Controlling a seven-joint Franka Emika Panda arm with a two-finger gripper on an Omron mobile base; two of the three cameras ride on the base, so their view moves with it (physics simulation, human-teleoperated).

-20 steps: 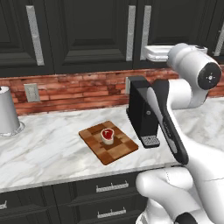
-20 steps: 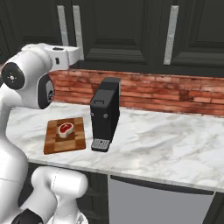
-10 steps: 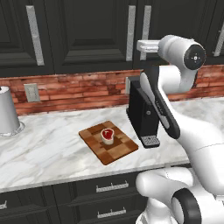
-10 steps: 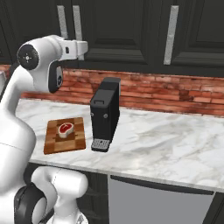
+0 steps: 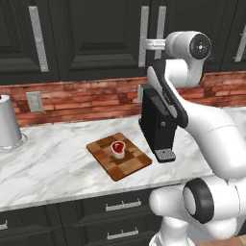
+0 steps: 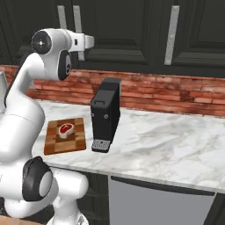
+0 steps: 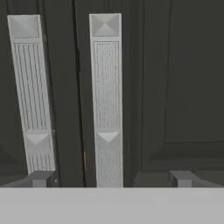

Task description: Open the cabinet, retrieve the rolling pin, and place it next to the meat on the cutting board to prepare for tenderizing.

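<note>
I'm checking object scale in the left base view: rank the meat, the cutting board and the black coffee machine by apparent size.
1. Black coffee machine
2. Cutting board, though it looks close to the machine
3. Meat, clearly smallest

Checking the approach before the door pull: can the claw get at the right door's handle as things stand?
Probably yes. The claw is open, its fingertips straddle the right door's handle, and nothing lies between. The left handle stands close beside it.

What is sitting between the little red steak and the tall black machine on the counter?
Nothing but board: in the left base view, bare checkered wooden cutting board lies between the small raw steak and the tall black coffee machine.
</note>
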